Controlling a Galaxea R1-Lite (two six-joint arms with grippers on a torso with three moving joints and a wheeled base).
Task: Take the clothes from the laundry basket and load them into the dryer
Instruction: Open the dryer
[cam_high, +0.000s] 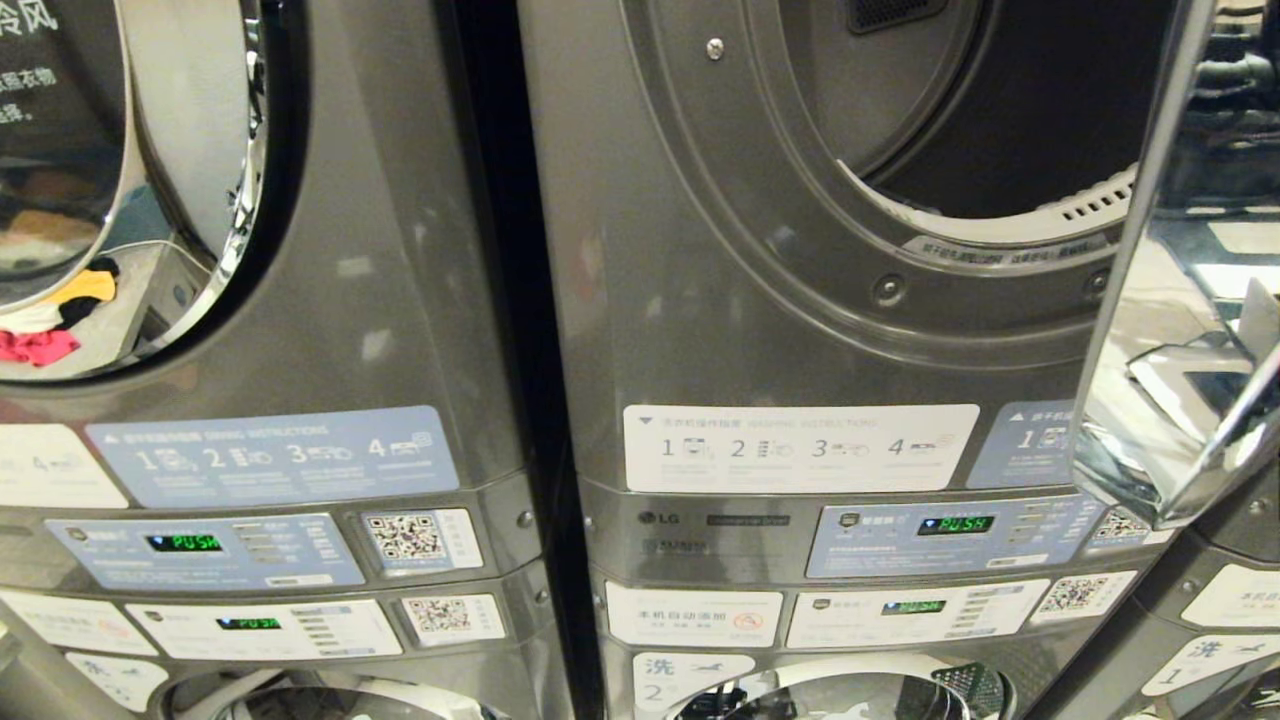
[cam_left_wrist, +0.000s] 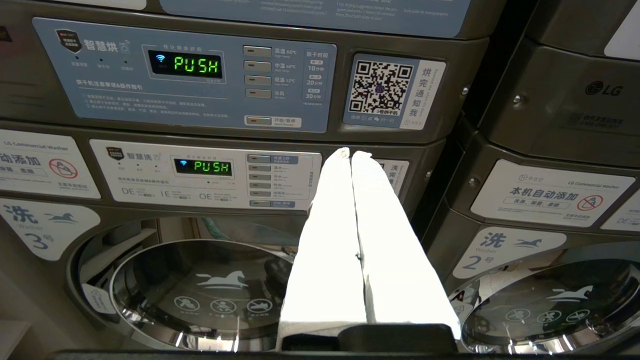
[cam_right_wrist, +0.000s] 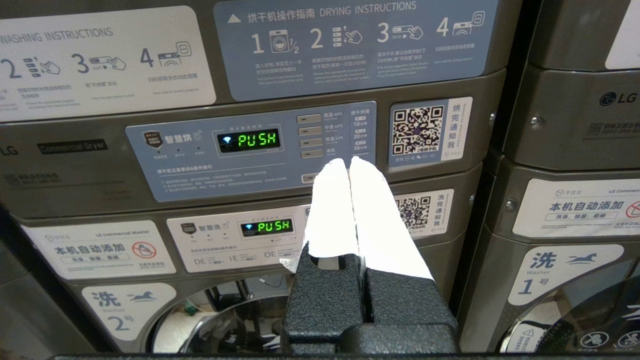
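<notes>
Two stacked grey laundry machines fill the head view, and neither arm shows there. The dryer (cam_high: 800, 250) on the right has its round drum opening (cam_high: 1010, 110) cut off at the top edge; the inside is dark and nothing can be made out in it. Its open door (cam_high: 1180, 300), a shiny mirrored panel, is cut off at the right edge. The laundry basket is in none of the views. Pink and yellow clothes (cam_high: 55, 320) appear only as a reflection in the closed door of the left-hand machine.

The left gripper (cam_left_wrist: 351, 152) points level at a control panel (cam_left_wrist: 185, 75) reading PUSH, its white fingers pressed together and empty. The right gripper (cam_right_wrist: 348, 162) does likewise before another PUSH panel (cam_right_wrist: 250, 145), clenched on nothing.
</notes>
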